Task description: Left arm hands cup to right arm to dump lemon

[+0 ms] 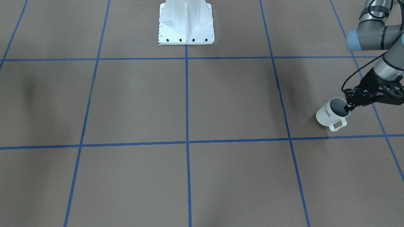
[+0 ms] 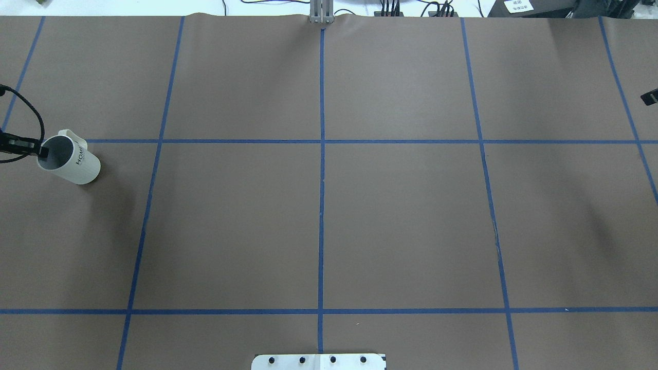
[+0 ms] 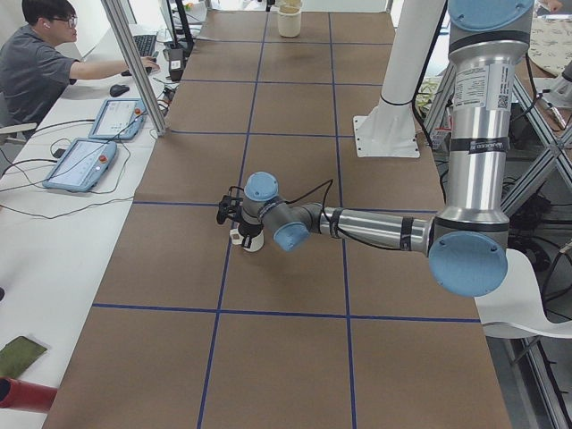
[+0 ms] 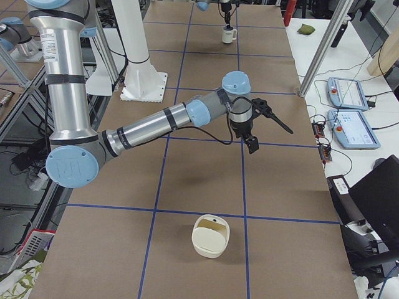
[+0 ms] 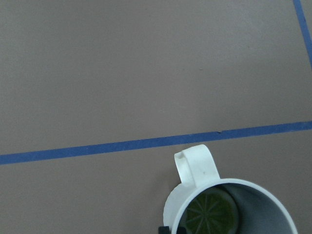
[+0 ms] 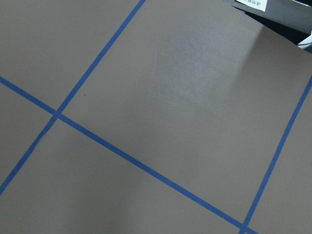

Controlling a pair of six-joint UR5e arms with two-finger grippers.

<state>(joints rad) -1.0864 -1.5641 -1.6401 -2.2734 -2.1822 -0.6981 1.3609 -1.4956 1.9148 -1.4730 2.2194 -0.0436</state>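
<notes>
The white cup (image 1: 328,115) marked "HOME" stands near the table's end on my left; it also shows in the overhead view (image 2: 74,163) and the left wrist view (image 5: 195,168). The lemon (image 5: 210,213) lies dim and greenish at its bottom. My left gripper (image 1: 347,107), the black lattice one, pinches the cup's rim to one side of the handle, one finger inside and one outside. It also shows in the overhead view (image 2: 40,151). My right gripper (image 4: 250,143) hangs over bare table far from the cup; it is open.
The white robot base (image 1: 186,25) stands at the table's middle edge. A cream bowl-like container (image 4: 211,235) sits near the table's right end. An operator (image 3: 36,67) sits at a side desk with tablets (image 3: 82,163).
</notes>
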